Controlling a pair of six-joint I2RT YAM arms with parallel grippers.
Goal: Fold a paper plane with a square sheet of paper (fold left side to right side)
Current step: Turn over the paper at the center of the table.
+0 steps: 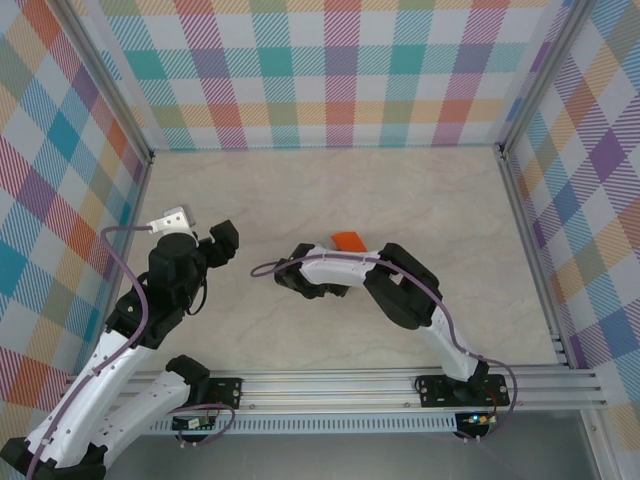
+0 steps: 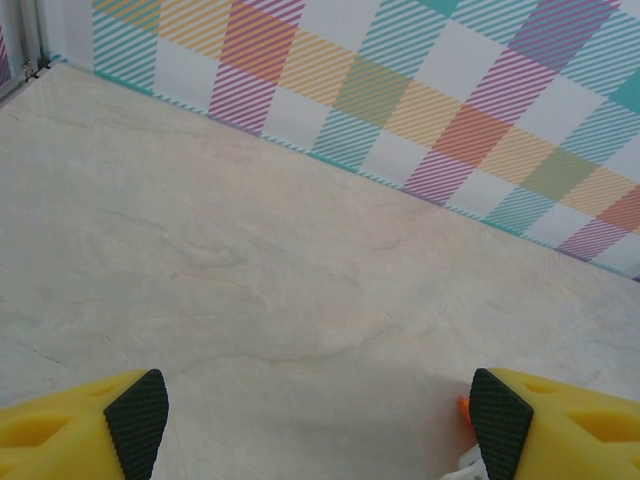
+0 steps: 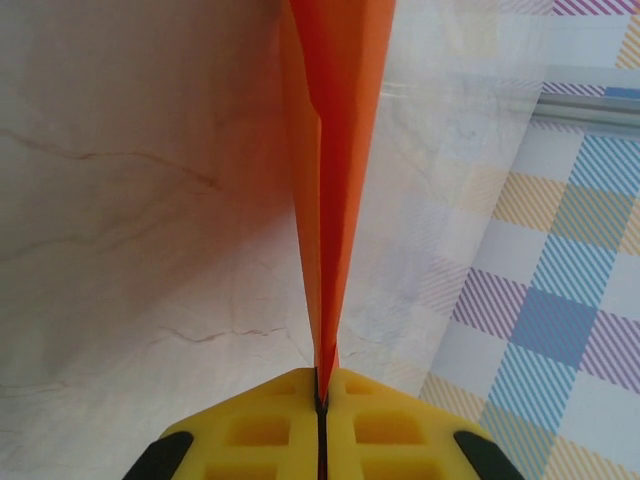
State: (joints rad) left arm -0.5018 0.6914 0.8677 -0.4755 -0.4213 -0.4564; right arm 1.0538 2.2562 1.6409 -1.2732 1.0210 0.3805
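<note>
The orange paper (image 3: 335, 150) is folded into a narrow creased shape. It runs edge-on away from my right gripper (image 3: 320, 395), which is shut on its near end. From above, a small part of the paper (image 1: 349, 240) sticks out behind the right arm (image 1: 340, 265), which reaches left across the middle of the table. My left gripper (image 1: 222, 243) hovers left of it, apart from the paper. In the left wrist view the left gripper (image 2: 318, 430) is open with bare table between the fingers. A sliver of orange (image 2: 463, 405) shows beside the right pad (image 2: 500, 425).
The marble-look table (image 1: 330, 190) is enclosed by checked walls (image 1: 330, 70) at the back and on both sides. A metal rail (image 1: 400, 385) runs along the near edge by the arm bases. Open tabletop lies behind both grippers.
</note>
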